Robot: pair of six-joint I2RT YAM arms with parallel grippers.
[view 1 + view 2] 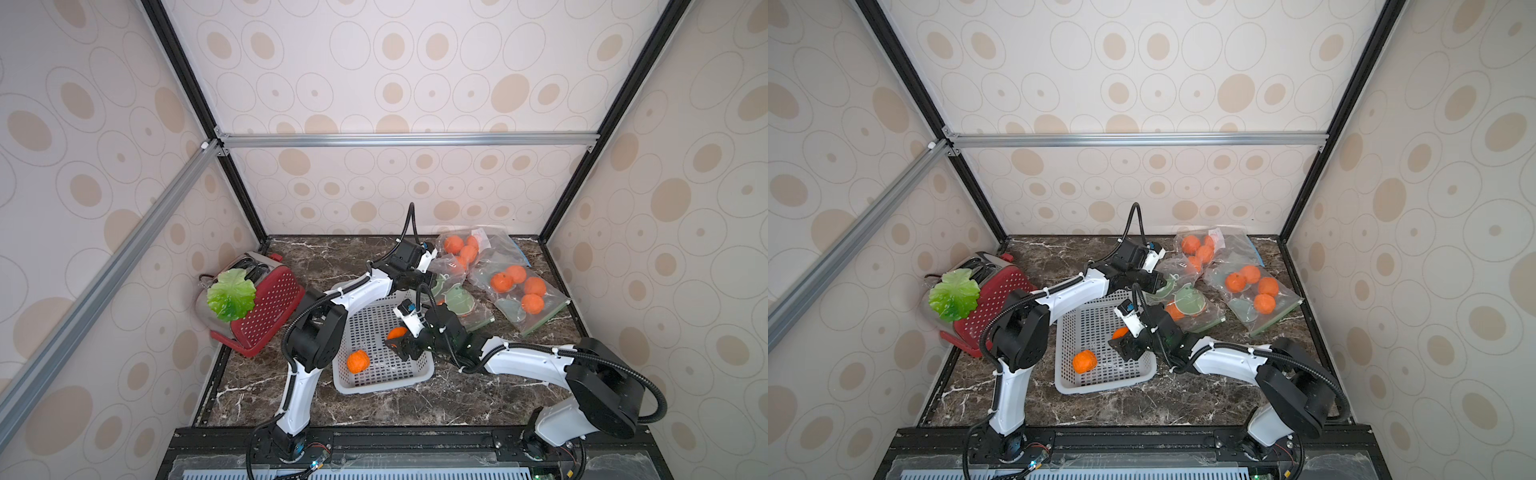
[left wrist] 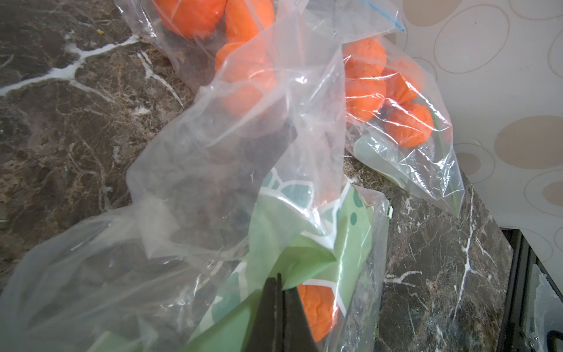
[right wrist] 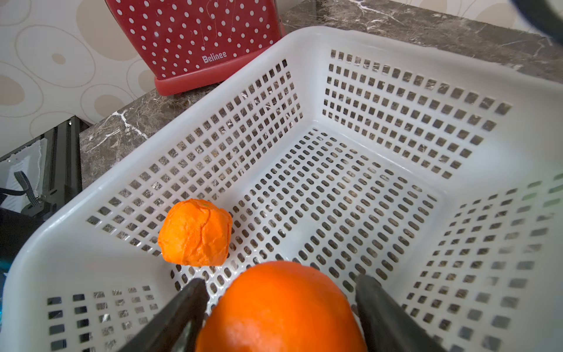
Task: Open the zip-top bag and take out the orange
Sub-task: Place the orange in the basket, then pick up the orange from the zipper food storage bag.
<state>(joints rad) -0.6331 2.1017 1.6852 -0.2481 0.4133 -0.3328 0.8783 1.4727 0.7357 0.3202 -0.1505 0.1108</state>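
My right gripper (image 3: 281, 282) hangs over the white basket (image 1: 382, 386) in both top views. Its jaws stand open around a smooth orange (image 3: 280, 307), with a gap showing beside one finger. In a top view that orange (image 1: 397, 332) sits at the gripper (image 1: 392, 343). A second, crumpled orange (image 3: 195, 233) lies on the basket floor. My left gripper (image 2: 278, 283) is shut on the green-printed edge of the zip-top bag (image 2: 213, 183), behind the basket (image 1: 1100, 388). Two more oranges are still inside that bag (image 1: 1187, 301).
Two more clear bags of oranges (image 1: 523, 291) (image 1: 461, 247) lie at the back right on the marble top. A red dotted toaster (image 1: 266, 307) with a green leaf (image 1: 230, 293) on it stands left of the basket. Enclosure walls close in on three sides.
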